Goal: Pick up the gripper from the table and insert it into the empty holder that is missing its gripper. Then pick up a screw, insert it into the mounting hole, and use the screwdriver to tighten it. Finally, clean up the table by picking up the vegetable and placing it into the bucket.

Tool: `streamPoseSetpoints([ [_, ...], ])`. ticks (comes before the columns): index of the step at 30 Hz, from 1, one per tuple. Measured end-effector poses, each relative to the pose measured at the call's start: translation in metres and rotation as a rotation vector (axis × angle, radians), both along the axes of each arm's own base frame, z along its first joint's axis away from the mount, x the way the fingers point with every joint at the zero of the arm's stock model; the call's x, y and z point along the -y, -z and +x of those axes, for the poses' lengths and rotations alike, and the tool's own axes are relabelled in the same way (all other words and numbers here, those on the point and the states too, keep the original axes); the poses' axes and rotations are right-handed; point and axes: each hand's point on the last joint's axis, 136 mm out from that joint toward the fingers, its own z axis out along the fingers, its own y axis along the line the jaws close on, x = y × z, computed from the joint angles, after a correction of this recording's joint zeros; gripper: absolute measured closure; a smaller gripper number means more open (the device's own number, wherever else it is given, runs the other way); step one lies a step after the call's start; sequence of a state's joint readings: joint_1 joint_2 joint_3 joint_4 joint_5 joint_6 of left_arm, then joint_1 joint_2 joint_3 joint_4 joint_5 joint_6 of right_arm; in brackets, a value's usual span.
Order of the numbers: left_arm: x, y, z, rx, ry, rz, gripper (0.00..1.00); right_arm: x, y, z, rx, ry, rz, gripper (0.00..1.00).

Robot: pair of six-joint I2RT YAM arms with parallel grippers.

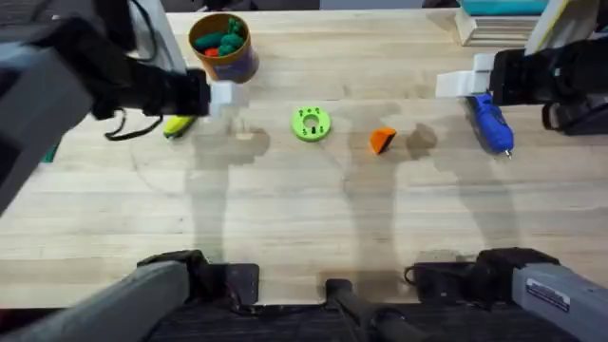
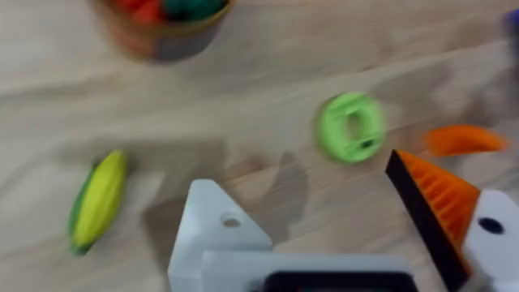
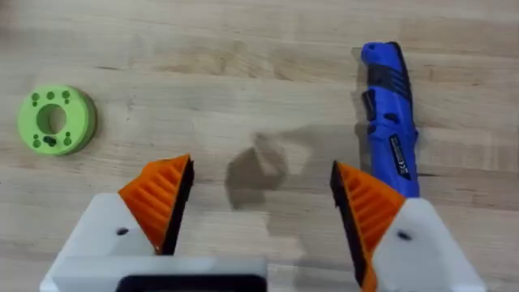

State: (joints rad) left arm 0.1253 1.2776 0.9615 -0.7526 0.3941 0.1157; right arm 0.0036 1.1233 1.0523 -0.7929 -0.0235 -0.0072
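Your orange ribbed wedge [image 1: 382,141] (the loose fingertip pad) lies at the green disc's [image 1: 311,123] three o'clock; both jaws apart.

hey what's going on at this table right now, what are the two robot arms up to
Neither arm holds anything yet. The left gripper hovers near the yellow-green toy vegetable; one of its white finger mounts lacks its orange pad. That small orange ribbed wedge lies on the wooden table, beside a lime-green round disc. The right gripper is open beside the bright blue powered screwdriver. The orange-brown bucket already holds toy produce.
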Motion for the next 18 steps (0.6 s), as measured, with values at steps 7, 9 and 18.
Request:
streamPoseSetpoints([
  [7, 0.046, -0.090, -0.019, 0.254, 0.106, -0.258, 0.117, 0.000, 0.000, 0.000, 0.000, 0.000, 0.000, 0.008],
  [9, 0.052, -0.103, -0.026, 0.269, 0.103, -0.308, 0.115, 0.000, 0.000, 0.000, 0.000, 0.000, 0.000, 0.009],
  [18, 0.066, -0.115, -0.031, 0.228, 0.004, -0.423, 0.115, 0.000, 0.000, 0.000, 0.000, 0.000, 0.000, 0.008],
])
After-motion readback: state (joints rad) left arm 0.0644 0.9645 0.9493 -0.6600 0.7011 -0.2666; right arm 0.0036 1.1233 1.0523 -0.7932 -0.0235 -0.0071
